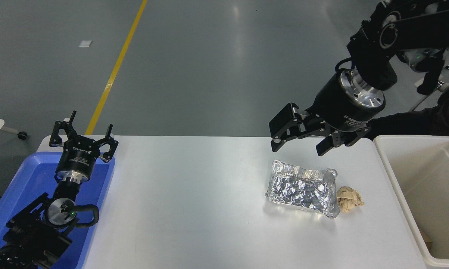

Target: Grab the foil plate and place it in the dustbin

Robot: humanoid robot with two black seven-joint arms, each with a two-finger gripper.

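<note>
The right gripper (298, 146) hangs in the air with its jaws spread wide and nothing between them, above the table's (194, 194) far edge and just beyond the plate (302, 188). No grasp has been made, so as I judge it the whole task is left: descend, close on a rim, lift, carry to the bin (396, 179) and let go.

The plate lies flat toward the right side of the table, nearer the far edge than the near one. It is crinkled, shiny silver foil, roughly rectangular, with bent raised rims. A small tan paper ball (349, 200) touches its right end. The bin stands at the right edge. The left gripper (83, 131) is parked, open, over a blue tray (8, 201) at the left edge.
</note>
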